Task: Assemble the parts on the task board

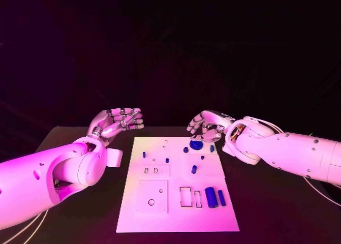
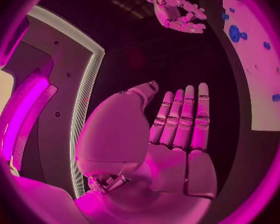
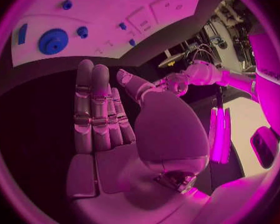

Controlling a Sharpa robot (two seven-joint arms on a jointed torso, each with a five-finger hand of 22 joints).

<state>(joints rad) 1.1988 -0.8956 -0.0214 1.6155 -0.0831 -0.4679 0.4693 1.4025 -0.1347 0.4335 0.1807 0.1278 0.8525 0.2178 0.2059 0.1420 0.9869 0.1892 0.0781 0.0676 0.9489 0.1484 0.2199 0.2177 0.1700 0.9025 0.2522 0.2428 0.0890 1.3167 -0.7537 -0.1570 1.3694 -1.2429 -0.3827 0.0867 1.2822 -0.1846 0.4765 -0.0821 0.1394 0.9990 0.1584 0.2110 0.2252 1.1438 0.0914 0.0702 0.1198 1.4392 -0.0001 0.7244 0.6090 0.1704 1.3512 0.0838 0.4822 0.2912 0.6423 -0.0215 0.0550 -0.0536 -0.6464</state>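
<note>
Both hands hover empty, fingers loosely curled: left hand (image 1: 117,122) off the board's (image 1: 178,213) far-left corner, right hand (image 1: 208,125) near the gear (image 1: 196,145).

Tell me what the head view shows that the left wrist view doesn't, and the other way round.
Head view alone: the whole task board, with the blue cylinder near its close end. Left wrist view alone: the left hand from its palm side, fingers loosely curled and holding nothing. Both: the right hand near the board's far end and the blue gear there.
</note>
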